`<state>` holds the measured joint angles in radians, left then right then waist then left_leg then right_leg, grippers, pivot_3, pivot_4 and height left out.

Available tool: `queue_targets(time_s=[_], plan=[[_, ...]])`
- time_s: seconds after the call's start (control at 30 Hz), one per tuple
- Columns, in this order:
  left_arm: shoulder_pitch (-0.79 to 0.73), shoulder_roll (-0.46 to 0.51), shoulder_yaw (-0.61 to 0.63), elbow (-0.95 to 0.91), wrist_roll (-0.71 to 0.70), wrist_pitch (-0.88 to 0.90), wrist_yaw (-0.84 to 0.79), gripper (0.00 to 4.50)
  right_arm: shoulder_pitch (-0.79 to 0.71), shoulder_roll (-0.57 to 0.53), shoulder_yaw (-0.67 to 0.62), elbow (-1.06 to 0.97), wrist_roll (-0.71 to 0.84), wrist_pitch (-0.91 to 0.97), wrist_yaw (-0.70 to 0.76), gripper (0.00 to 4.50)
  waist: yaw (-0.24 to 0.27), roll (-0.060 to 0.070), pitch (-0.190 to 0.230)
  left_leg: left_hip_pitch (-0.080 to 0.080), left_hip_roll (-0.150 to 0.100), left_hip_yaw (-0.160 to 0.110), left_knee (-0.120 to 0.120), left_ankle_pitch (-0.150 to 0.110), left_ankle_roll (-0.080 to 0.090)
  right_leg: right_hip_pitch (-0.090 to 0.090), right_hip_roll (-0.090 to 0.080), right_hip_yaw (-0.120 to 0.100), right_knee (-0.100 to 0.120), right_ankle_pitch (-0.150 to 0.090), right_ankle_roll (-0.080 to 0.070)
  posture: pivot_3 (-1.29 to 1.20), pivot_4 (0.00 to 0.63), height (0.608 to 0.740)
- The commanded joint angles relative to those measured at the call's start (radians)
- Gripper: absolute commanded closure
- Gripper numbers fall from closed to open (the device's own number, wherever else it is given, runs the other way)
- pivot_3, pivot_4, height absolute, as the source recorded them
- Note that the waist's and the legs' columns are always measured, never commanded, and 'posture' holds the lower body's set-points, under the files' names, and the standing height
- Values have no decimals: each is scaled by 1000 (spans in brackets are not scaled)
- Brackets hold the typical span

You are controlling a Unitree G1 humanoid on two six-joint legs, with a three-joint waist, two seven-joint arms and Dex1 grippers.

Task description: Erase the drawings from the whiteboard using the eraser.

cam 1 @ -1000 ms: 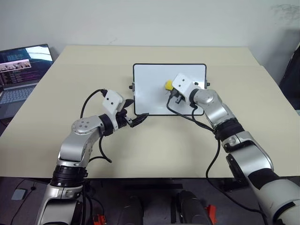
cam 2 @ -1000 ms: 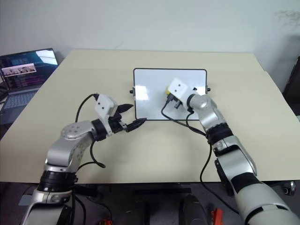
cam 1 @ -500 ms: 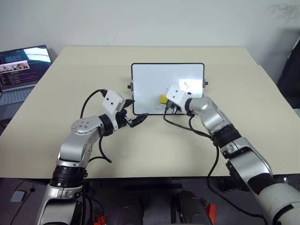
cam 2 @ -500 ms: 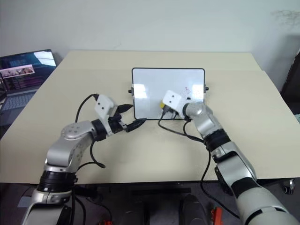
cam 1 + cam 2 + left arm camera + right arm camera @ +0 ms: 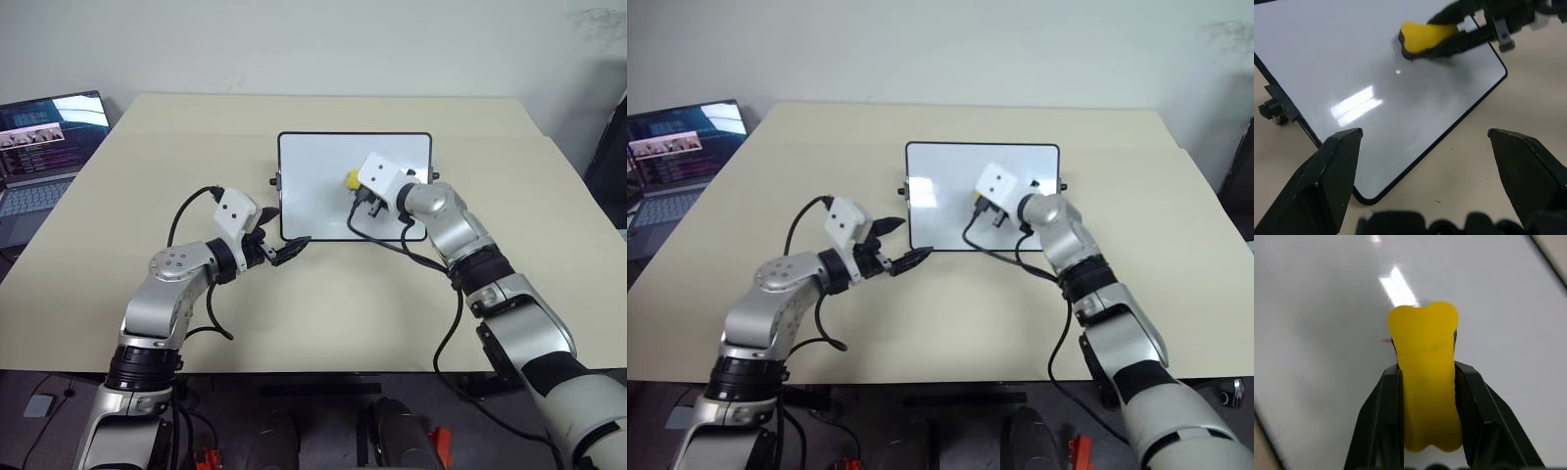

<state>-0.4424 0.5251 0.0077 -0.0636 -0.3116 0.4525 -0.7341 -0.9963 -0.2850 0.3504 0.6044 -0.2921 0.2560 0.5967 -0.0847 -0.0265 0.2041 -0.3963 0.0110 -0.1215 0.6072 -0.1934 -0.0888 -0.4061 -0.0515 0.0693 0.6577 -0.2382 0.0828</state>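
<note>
The left arm is bent at the elbow and reaches forward and inward, its forearm low over the surface (image 5: pixel 147 176). Its left pincer (image 5: pixel 279 247) points roughly level toward the right, the two black fingers (image 5: pixel 1327 171) spread wide apart with nothing between them. The right arm stretches further forward, bent at the elbow, its wrist angled inward and tilted downward. The right pincer (image 5: pixel 1427 377) has its fingers (image 5: pixel 1382 406) clamped against both sides of the yellow eraser (image 5: pixel 1426 367), pressing it down onto the whiteboard (image 5: pixel 313 176).
</note>
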Motion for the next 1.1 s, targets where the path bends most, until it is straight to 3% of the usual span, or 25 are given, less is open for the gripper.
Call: queue_targets(time_s=[0.03, 0.13, 0.57, 1.1], plan=[[-16, 8, 17, -21, -9, -7, -6, 0, 55, -33, 48, -58, -16, 55, 111, 3451, 0, 0, 0, 0, 0, 0, 0, 0, 0, 0, 0, 0, 0, 0, 0, 0, 150, 740], [-19, 9, 18, -20, -11, -7, -7, 0, 62, -38, 42, -73, -22, 67, 100, 3451, 0, 0, 0, 0, 0, 0, 0, 0, 0, 0, 0, 0, 0, 0, 0, 0, 150, 740], [-24, 2, 16, -11, -12, -13, -12, 0, -102, 1, -82, 116, -10, -18, -250, 3452, 1, 0, 0, -1, 0, 0, 1, 0, 0, 0, 0, 0, 0, -2, -5, 0, 150, 740], [-23, 2, 22, -16, -15, -9, -16, 0, 13, 49, 42, -48, -20, 7, -8, 3452, -3, 0, 0, -2, 1, 0, -5, 0, 0, -1, 0, -1, -7, 0, 0, 0, 150, 740]])
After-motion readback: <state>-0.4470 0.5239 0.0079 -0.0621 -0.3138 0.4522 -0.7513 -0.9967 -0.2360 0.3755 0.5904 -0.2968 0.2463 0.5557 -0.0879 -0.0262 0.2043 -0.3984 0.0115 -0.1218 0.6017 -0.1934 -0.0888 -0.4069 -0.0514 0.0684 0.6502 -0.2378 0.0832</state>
